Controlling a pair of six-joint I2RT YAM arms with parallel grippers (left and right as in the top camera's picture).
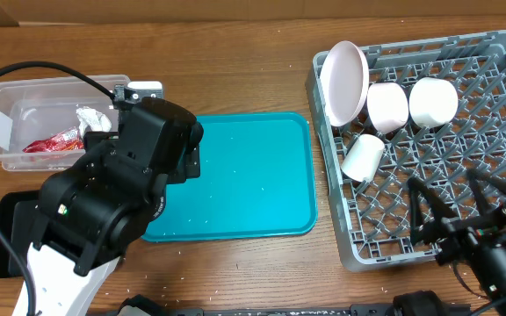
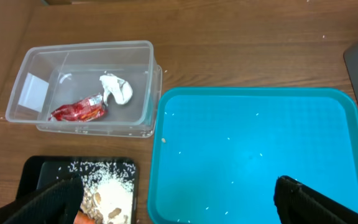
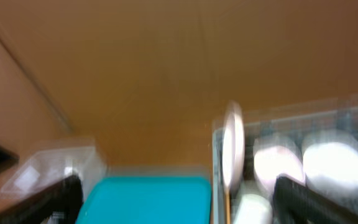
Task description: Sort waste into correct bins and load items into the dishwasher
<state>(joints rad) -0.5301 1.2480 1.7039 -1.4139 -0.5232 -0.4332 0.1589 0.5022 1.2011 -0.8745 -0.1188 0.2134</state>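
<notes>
Overhead tells me the sorting looks close to finished, so my worries are about knocks, not grasps. My left claw [image 2: 178,186] is spread wide with nothing in it. The teal tray [image 2: 253,143] lies beneath it and ahead. The black tray [image 2: 33,171], holding rice and shells [image 2: 107,186] and a carrot [image 2: 82,218], sits under its left finger. Ahead and to the left is the clear tub [image 2: 42,127], holding the red wrapper [image 2: 78,111] and the tissue [image 2: 117,88]. A careless sweep leftward could clip the tub's rim or nudge the black tray and scatter the rice. A few pale crumbs also dot the teal tray, and I judge they could be missed. My right claw [image 1: 451,206] is also released and empty, high over the near side of the grey rack [image 1: 341,237]. Its wrist view is smeared, so I cannot judge clearance there, and a finger could catch on the pegs if lowered. Ahead of it and to the left, the plate [image 1: 343,83] stands on edge at the rack's corner. The two bowls [image 1: 387,105] [image 1: 433,101] and the cup [image 1: 363,158] are close beside it. Jolting the rack could tip the plate out.
</notes>
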